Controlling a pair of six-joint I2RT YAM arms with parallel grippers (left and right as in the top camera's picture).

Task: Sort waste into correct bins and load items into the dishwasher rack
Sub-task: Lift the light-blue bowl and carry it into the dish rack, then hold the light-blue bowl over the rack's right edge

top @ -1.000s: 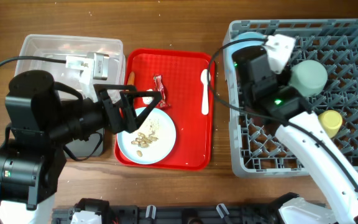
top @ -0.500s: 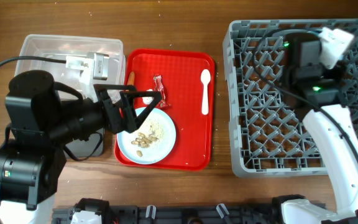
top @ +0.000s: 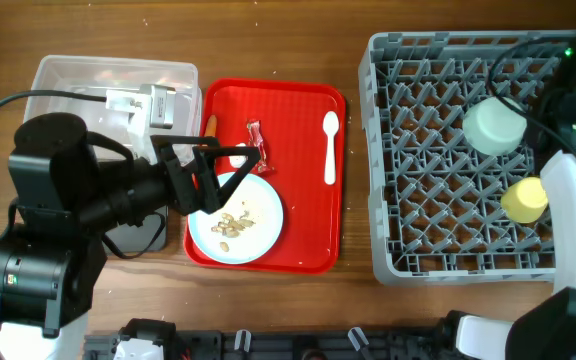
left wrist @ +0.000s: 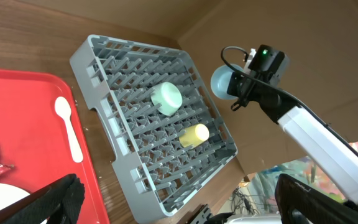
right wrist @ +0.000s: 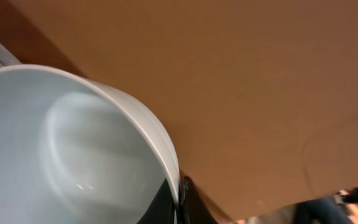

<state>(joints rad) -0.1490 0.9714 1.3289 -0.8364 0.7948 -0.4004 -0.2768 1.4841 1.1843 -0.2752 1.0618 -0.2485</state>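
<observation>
Right jaws clamped on the rim of the blue bowl (left wrist: 221, 82), which is held on edge beyond the rack's (top: 418, 200) right edge, hollow facing the wrist. Left jaws apart over the red tray's (top: 308, 230) left edge. Spoon (top: 330, 147) lies lengthwise along the tray's right edge, scoop toward the table's far edge.
</observation>
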